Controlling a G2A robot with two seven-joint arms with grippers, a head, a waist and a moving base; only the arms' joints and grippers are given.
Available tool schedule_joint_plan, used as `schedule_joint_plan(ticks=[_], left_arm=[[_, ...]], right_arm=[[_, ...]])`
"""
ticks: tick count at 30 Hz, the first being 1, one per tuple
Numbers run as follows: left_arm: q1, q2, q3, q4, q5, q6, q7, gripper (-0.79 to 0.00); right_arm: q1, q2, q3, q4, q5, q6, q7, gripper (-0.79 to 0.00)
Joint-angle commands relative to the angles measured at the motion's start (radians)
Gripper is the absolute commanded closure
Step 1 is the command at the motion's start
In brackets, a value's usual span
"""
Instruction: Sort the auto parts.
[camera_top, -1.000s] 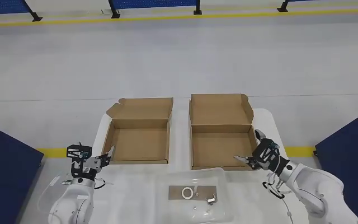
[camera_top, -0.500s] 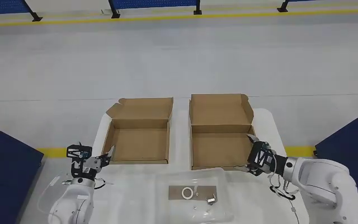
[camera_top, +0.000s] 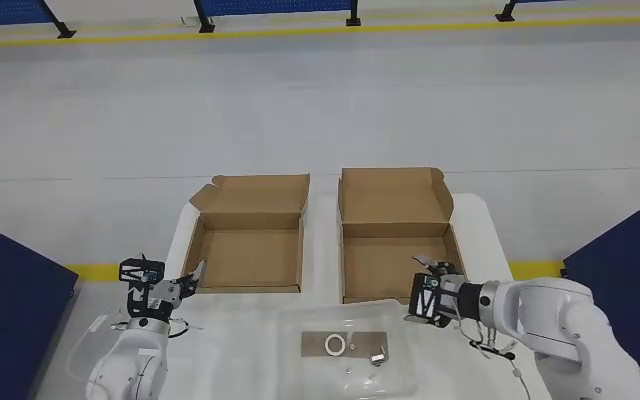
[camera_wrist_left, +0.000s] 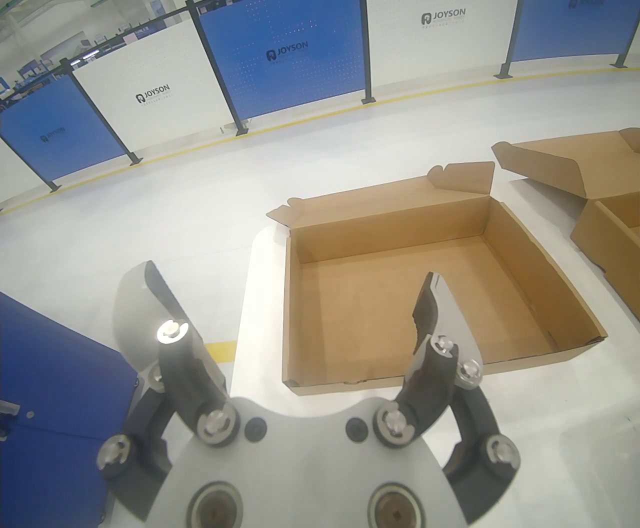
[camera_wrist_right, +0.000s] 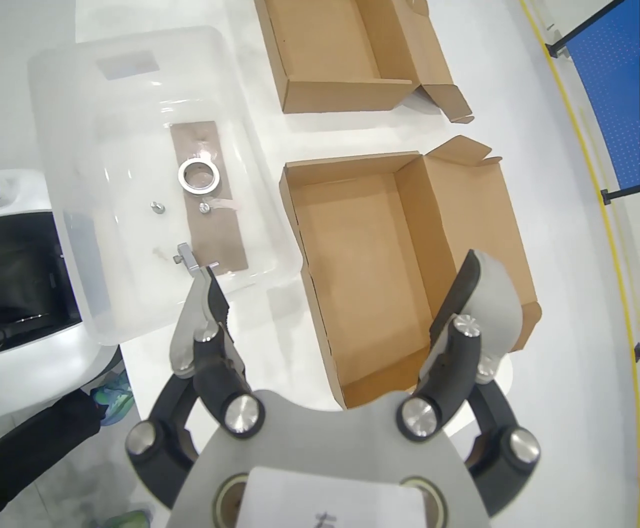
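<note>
A clear plastic bin (camera_top: 296, 322) (camera_wrist_right: 60, 100) stands at the table's front middle. In it lie a metal ring (camera_top: 334, 345) (camera_wrist_right: 198, 175), a small metal bracket (camera_top: 378, 354) (camera_wrist_right: 186, 256) and two small screws (camera_wrist_right: 157, 206). My right gripper (camera_top: 418, 290) (camera_wrist_right: 340, 265) is open and holds nothing. It hangs over the front edge of the right cardboard box (camera_top: 385, 265) (camera_wrist_right: 360, 240), beside the bin's right end. My left gripper (camera_top: 190, 284) (camera_wrist_left: 290, 275) is open at the front left corner of the left cardboard box (camera_top: 250, 257) (camera_wrist_left: 400, 300).
Both boxes have their lids folded back, and nothing lies inside either. A brown rectangular patch (camera_wrist_right: 220, 235) lies under the parts in the bin. A narrow strip of white table (camera_top: 320, 250) runs between the boxes. Blue barriers flank the table.
My right gripper has moved left along the front of the right box toward the bin, and its wrist has turned. The left arm has stayed still.
</note>
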Motion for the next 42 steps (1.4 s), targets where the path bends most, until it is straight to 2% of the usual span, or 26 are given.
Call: schedule_joint_plan(ticks=[1, 8, 14, 21, 26, 38, 42], left_arm=[[0.000, 0.000, 0.000, 0.000, 0.000, 0.000, 0.000, -0.785], [0.000, 0.000, 0.000, 0.000, 0.000, 0.000, 0.000, -0.785], [0.000, 0.000, 0.000, 0.000, 0.000, 0.000, 0.000, -0.785], [0.000, 0.000, 0.000, 0.000, 0.000, 0.000, 0.000, -0.785], [0.000, 0.000, 0.000, 0.000, 0.000, 0.000, 0.000, -0.785], [0.000, 0.000, 0.000, 0.000, 0.000, 0.000, 0.000, -0.785], [0.000, 0.000, 0.000, 0.000, 0.000, 0.000, 0.000, -0.785]], right_arm=[[0.004, 0.005, -0.006, 0.000, 0.000, 0.008, 0.008, -0.785], [0.004, 0.005, -0.008, -0.001, -0.005, 0.008, 0.008, -0.785], [0.029, 0.033, -0.110, -0.027, -0.086, 0.016, 0.016, -0.785], [0.130, 0.118, -0.302, -0.009, -0.071, 0.075, 0.075, -0.785], [0.255, 0.193, -0.439, -0.006, 0.109, 0.172, 0.172, -0.785], [0.251, 0.194, -0.442, -0.016, 0.099, 0.165, 0.165, -0.785], [0.272, 0.214, -0.494, -0.020, 0.115, 0.176, 0.176, -0.785]])
